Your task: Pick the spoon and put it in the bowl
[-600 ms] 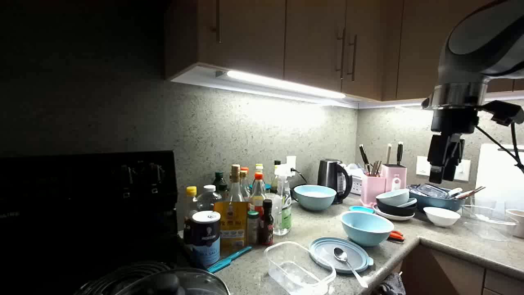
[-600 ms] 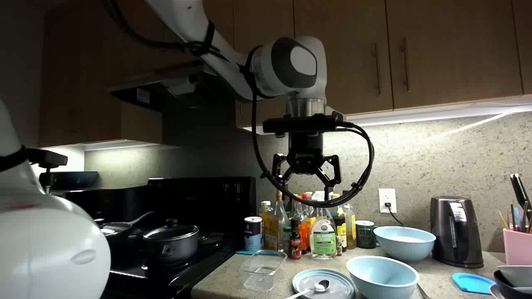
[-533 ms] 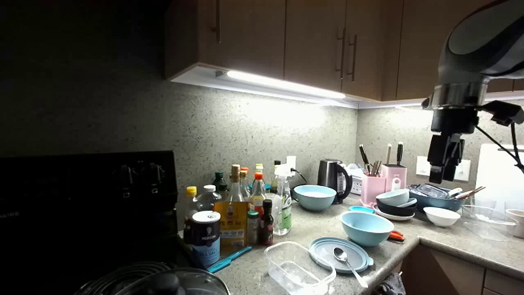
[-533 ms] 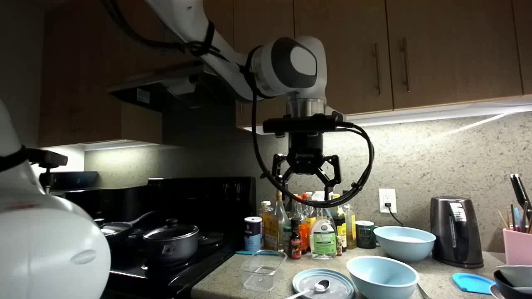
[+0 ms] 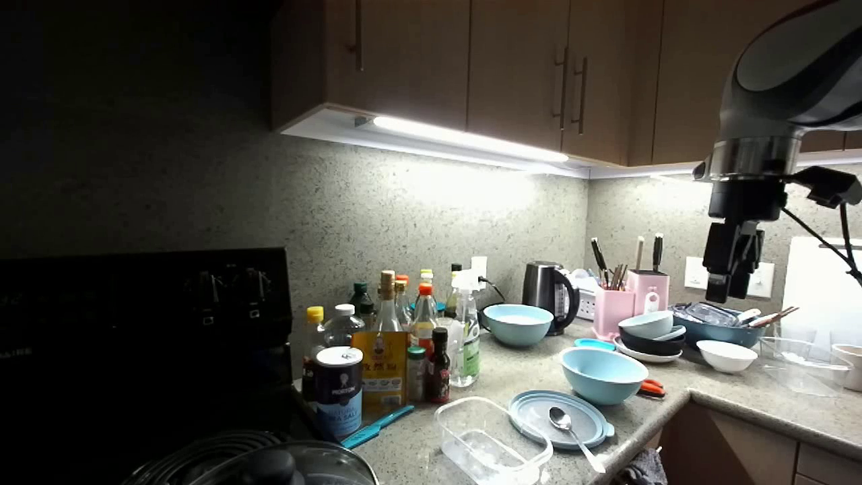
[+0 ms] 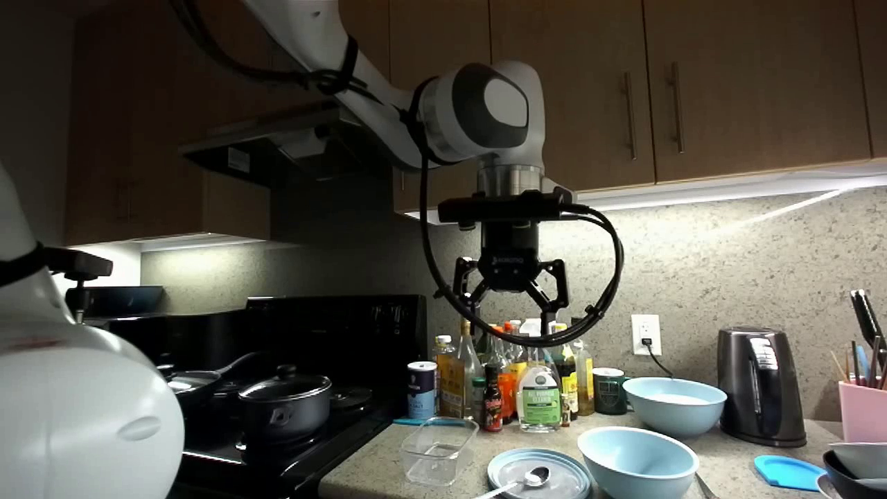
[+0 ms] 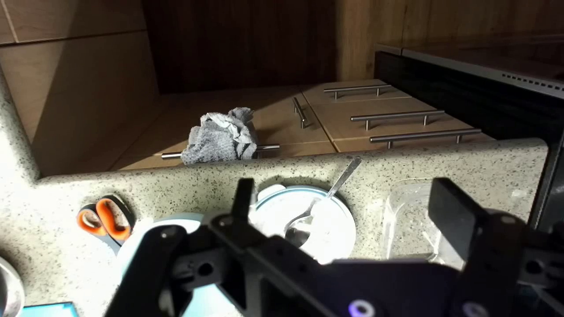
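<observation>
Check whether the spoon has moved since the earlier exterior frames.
No. In an exterior view the spoon lies at the same spot and angle relative to the counter edge; no shift shows in any direction.

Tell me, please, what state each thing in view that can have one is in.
Gripper: open, holding nothing
Spoon: on the light-blue lid, handle past the rim
Light-blue bowl beside the lid: upright, spoon not inside
Clear container: upright, uncovered
Gray cooking pot: covered
Electric kettle: upright
Under-cabinet light: on
Upper cabinet doors: shut
Drawers: shut
Scissors: lying flat, open or shut unclear
Gray towel: bunched
</observation>
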You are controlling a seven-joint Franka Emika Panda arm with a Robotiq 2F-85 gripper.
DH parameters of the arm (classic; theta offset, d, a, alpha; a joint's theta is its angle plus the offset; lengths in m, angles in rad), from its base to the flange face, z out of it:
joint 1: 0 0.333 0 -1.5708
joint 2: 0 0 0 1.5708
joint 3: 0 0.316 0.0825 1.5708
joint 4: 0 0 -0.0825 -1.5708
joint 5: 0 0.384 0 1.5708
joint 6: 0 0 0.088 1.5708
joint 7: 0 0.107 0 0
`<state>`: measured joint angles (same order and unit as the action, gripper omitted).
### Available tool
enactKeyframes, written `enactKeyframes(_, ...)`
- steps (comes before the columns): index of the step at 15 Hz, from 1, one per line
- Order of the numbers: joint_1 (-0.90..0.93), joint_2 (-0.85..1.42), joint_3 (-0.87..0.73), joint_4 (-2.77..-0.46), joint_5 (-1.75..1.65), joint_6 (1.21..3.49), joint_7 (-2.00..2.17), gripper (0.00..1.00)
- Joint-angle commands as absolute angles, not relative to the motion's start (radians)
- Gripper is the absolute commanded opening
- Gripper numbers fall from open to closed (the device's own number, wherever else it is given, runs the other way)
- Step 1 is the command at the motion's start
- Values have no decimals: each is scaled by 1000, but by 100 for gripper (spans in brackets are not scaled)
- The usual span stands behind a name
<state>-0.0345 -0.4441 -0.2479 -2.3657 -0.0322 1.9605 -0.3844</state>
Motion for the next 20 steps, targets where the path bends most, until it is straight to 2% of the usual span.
enactKeyframes(1,-37,-370,-234,-2342,-12,1980,-400,100)
enactKeyframes(10,32,-183,-78,-2287,59,2228,-232,100)
enactKeyframes(16,25,-179,-69,-2283,51,2209,-244,100)
enactKeyframes(20,5,-144,-64,-2298,100,2201,2,100)
